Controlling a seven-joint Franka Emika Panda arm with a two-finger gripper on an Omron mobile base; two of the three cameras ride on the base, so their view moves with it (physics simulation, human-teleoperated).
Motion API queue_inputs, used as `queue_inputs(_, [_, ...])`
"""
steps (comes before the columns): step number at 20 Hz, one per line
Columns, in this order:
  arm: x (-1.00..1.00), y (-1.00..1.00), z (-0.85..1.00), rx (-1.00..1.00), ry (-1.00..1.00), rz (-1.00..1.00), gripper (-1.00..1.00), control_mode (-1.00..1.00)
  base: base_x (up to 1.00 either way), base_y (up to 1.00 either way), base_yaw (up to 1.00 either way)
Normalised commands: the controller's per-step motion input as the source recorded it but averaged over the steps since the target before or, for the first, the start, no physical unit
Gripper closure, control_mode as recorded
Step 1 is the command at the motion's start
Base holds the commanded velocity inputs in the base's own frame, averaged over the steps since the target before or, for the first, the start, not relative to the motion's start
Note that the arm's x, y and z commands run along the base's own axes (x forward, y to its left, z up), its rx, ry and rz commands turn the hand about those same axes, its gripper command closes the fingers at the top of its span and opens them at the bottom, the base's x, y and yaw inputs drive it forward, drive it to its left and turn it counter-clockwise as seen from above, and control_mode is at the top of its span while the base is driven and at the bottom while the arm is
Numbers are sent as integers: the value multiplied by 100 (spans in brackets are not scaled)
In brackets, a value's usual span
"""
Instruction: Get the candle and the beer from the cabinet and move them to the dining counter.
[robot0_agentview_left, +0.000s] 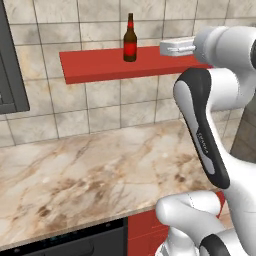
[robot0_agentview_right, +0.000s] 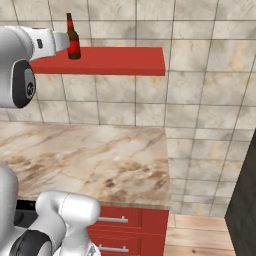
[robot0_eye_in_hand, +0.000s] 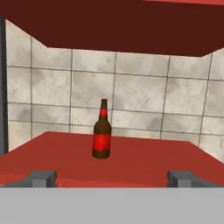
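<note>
The white arm is reared up high, its dark-jointed elbow bent in front of the tiled wall and its forearm reaching level toward the red cabinet (robot0_agentview_left: 100, 67), that thin flat shelf board fixed to the tiles above the counter. The hand sits at the shelf's front edge, about at board height, pointing across its depth toward the wall. From the left base view the wrist housing pokes out over the near edge of the board; from the right base view it comes in just beside the beer. The gripper (robot0_eye_in_hand: 111, 177) is spread wide, its two grey fingertips far apart at the bottom of the hand view with nothing between them. The beer (robot0_agentview_left: 130, 39) stands upright on the shelf, a dark brown bottle with a red label and a red band at its neck, set near the middle of the board's depth and ahead of the hand, clear of both fingers. It lines up slightly toward the left fingertip rather than dead centre between them. Below the shelf runs a marbled beige counter (robot0_agentview_left: 90, 170) with red drawers (robot0_agentview_right: 127, 227) under its front edge.
</note>
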Motion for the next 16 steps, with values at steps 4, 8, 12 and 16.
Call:
queue_inputs(4, [45,15,0,1,-5,0,-100,-100,0,0,0])
queue_inputs(8, [45,26,-6,0,0,0,-100,-100,0,0,0])
queue_inputs(12, [42,26,-7,0,0,0,-100,-100,0,0,0])
queue_inputs(16, [45,14,-2,0,0,0,-100,-100,0,0,0])
